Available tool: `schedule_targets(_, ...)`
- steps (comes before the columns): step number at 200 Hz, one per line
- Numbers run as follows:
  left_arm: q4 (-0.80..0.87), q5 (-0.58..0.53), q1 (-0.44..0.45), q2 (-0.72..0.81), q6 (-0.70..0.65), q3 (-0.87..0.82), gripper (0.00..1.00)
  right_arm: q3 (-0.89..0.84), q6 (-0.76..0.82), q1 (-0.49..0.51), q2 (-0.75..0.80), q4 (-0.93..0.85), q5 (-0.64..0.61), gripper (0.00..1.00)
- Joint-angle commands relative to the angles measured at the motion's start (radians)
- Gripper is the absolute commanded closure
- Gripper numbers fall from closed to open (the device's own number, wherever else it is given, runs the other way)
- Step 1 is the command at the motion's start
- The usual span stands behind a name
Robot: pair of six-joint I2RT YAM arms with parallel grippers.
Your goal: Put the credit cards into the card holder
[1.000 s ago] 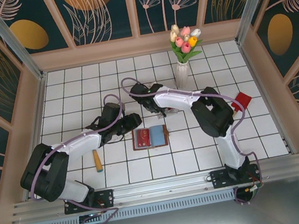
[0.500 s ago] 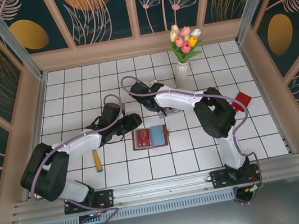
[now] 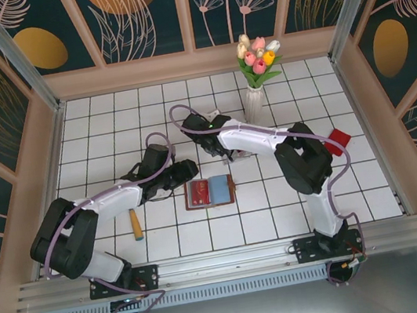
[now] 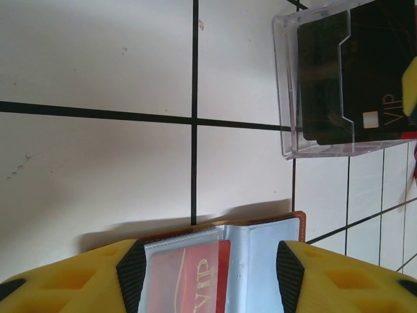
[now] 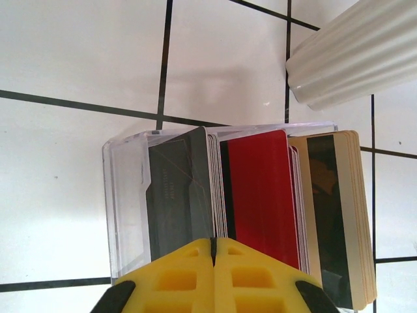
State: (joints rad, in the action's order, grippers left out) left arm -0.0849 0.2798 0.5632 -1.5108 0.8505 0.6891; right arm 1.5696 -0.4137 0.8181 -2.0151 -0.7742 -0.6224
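Card holder (image 3: 209, 192): lying open and flat on the white tiled table (image 3: 107, 117), just below the middle of the overhead view. Showing a brown edge and grey-clear inner pockets at the bottom centre of the left wrist view, with a red VIP card (image 4: 195, 274) sitting in the left pocket.

Left gripper (image 4: 210, 274): hovering over the card holder with jaws standing moderately wide, one yellow finger at each side of the pockets. Gripping nothing; contact with the leather impossible to tell.

Credit cards (image 5: 260, 195): standing on edge in a row inside a clear plastic box (image 5: 124, 202), dark grey at left, red in the middle, gold-edged at right. Appearing as black VIP cards at the upper right of the left wrist view, apart from the card holder.

Right gripper (image 5: 214, 251): sitting at the bottom centre of its own view with jaws pressed together, meeting right at the card edges between the dark grey and red ones. Pinching of a card impossible to tell.

White ribbed vase (image 5: 352, 52): standing just beyond the box, at the upper right.
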Motion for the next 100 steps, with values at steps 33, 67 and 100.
schedule_targets(33,0.013,0.006,0.003,-0.005,-0.011,0.003,0.42,-0.023,-0.002,0.002,0.100,-0.007,0.049,0.97)
schedule_targets(67,0.010,0.004,0.003,0.015,-0.005,0.009,0.42,-0.033,-0.023,0.001,0.160,0.023,0.115,1.00)
schedule_targets(100,-0.002,0.026,-0.001,0.045,0.006,0.028,0.41,-0.125,-0.057,-0.023,0.304,0.142,0.288,1.00)
